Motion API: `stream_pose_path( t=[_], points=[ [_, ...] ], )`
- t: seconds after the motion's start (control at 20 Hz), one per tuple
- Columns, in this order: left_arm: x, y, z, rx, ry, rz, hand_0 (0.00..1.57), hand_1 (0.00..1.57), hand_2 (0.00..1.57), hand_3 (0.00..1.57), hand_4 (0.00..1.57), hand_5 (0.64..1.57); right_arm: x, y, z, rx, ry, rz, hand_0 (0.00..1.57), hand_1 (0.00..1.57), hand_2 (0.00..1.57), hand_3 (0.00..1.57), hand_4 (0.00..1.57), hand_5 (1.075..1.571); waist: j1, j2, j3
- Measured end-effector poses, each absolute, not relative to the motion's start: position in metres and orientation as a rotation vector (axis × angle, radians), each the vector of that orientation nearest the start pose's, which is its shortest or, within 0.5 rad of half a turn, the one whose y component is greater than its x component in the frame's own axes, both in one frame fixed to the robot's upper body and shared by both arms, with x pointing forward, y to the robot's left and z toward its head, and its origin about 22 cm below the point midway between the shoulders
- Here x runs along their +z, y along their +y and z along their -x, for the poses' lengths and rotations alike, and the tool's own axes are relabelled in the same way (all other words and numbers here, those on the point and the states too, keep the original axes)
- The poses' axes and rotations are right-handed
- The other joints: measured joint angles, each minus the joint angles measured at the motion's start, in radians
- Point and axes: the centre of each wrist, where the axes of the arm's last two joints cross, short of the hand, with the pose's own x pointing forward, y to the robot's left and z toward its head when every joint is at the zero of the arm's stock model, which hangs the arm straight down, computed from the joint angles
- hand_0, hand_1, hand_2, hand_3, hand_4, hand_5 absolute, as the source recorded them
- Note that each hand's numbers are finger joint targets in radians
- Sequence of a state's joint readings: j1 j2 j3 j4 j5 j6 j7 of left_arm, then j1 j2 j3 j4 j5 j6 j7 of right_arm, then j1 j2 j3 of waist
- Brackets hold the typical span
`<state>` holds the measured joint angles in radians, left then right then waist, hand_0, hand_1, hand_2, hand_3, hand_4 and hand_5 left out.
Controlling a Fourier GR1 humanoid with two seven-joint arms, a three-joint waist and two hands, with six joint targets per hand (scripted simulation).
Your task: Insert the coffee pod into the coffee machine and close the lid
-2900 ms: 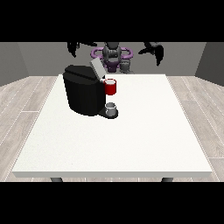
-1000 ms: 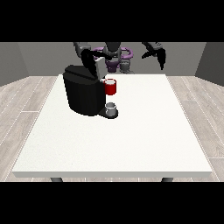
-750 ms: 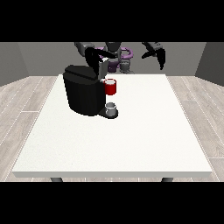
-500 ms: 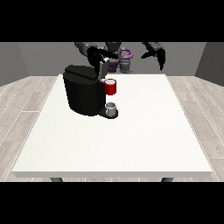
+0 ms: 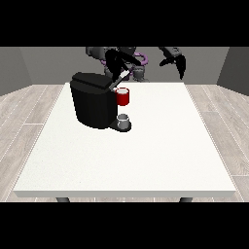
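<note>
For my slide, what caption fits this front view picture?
Robot hand at the view's left reaches over the black coffee machine on the white table; other hand raised.

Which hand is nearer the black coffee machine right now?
The right: the hand at the view's left hangs just above the black coffee machine; the hand at the view's right is raised far off to its side.

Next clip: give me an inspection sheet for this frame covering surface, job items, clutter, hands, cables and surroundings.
Surface: large white table, mostly bare.
Job's things: black coffee machine at the table's back left; a red thing at the machine; a grey thing on the machine's base, cannot tell whether it is the pod.
Clutter: nothing seen.
Hands: hand at the view's left above the machine; hand at the view's right raised, holding nothing.
Cables: nothing seen.
Surroundings: pale plank floor, grey walls.
</note>
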<state>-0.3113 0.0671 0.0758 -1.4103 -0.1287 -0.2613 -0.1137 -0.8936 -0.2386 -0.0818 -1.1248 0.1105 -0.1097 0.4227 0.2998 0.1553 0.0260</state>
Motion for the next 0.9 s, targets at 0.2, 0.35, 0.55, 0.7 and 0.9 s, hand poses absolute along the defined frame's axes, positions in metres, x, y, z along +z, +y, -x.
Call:
stream_pose_path(
  t=[0.2, 0.35, 0.55, 0.7, 0.9],
  points=[
    [0.058, 0.228, -0.320, -0.423, -1.810, 0.115, 0.00, 0.00, 0.00, 0.00, 0.42, 1.571, 0.223, -0.176, -0.413, 0.344, -1.756, 0.261, 0.00, 0.00, 0.00, 0.00, 0.00, 1.571, 0.068, 0.034, -0.0169],
    [0.065, 0.222, -0.323, -0.442, -1.836, 0.137, 0.00, 0.00, 0.00, 0.00, 0.44, 1.571, 0.242, -0.160, -0.415, 0.394, -1.835, 0.278, 0.00, 0.00, 0.00, 0.00, 0.00, 1.571, 0.101, 0.058, -0.0222],
    [0.071, 0.221, -0.326, -0.439, -1.856, 0.141, 0.00, 0.00, 0.00, 0.00, 0.40, 1.571, 0.264, -0.147, -0.419, 0.438, -1.904, 0.291, 0.00, 0.00, 0.00, 0.00, 0.00, 1.571, 0.119, 0.094, -0.0251],
    [0.080, 0.227, -0.331, -0.449, -1.880, 0.143, 0.00, 0.00, 0.00, 0.00, 0.38, 1.571, 0.276, -0.136, -0.422, 0.462, -1.935, 0.301, 0.00, 0.00, 0.00, 0.00, 0.00, 1.571, 0.135, 0.121, -0.0259],
    [0.089, 0.226, -0.334, -0.443, -1.905, 0.159, 0.00, 0.00, 0.00, 0.00, 0.00, 1.571, 0.288, -0.131, -0.427, 0.460, -1.967, 0.300, 0.00, 0.00, 0.00, 0.00, 0.00, 1.571, 0.148, 0.151, -0.0262]
  ],
)
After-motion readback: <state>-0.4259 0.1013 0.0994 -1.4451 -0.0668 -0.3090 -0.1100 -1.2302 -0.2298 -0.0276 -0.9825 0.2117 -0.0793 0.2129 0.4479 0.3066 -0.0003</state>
